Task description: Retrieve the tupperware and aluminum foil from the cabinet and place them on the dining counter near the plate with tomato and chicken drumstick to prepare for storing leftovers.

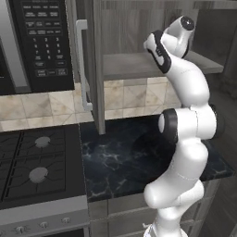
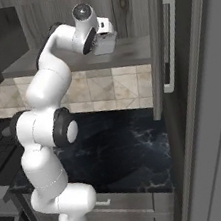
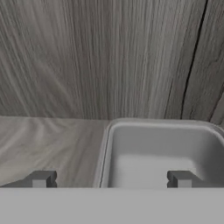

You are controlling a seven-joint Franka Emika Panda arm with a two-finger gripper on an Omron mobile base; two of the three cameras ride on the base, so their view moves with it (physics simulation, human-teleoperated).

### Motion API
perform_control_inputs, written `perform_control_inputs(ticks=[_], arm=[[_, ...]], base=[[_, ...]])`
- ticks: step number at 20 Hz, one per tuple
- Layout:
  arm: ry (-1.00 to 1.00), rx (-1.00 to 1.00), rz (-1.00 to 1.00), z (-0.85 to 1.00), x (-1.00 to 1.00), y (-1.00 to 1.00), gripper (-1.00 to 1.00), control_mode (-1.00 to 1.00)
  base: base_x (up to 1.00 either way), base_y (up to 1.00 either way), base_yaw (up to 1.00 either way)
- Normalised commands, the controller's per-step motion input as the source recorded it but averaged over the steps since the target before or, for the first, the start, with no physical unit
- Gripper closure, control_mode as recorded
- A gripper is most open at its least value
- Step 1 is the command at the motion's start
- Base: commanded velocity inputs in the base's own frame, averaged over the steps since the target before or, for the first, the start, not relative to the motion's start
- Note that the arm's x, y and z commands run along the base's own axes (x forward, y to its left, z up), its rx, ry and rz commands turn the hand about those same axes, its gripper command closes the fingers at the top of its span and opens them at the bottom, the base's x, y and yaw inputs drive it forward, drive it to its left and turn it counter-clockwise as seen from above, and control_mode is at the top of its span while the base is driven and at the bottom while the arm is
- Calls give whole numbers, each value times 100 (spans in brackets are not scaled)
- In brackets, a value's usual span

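Observation:
The cabinet (image 1: 95, 65) stands open, and my arm reaches up onto its grey shelf (image 2: 129, 54). In the hand view the tupperware (image 3: 162, 153), a pale shallow container with a raised rim, rests on the shelf against the wood-grain back wall. My gripper (image 3: 111, 178) is open. Its left fingertip is over bare shelf, its right one over the container's inside, and the container's left wall lies between them. My hand (image 2: 104, 40) hovers just above the shelf. The aluminum foil, dining counter, plate, tomato and chicken drumstick are out of view.
A black microwave (image 1: 39, 41) hangs left of the cabinet, over the stove (image 1: 32, 162). Below the shelf lies a black marbled counter (image 1: 125, 157). The open door with its pale bar handle (image 1: 81, 65) juts out on the left, another door (image 2: 170, 42) on the right.

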Motion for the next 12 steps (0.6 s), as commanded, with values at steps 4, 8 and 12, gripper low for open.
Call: perform_control_inputs(ticks=[4,8,12], arm=[[0,0,3,0,48,-1,-100,-100],[0,0,3,-7,51,-5,-100,-100],[3,0,3,-18,49,-2,-100,-100]], base=[[0,0,0],[0,0,0],[0,0,0]])
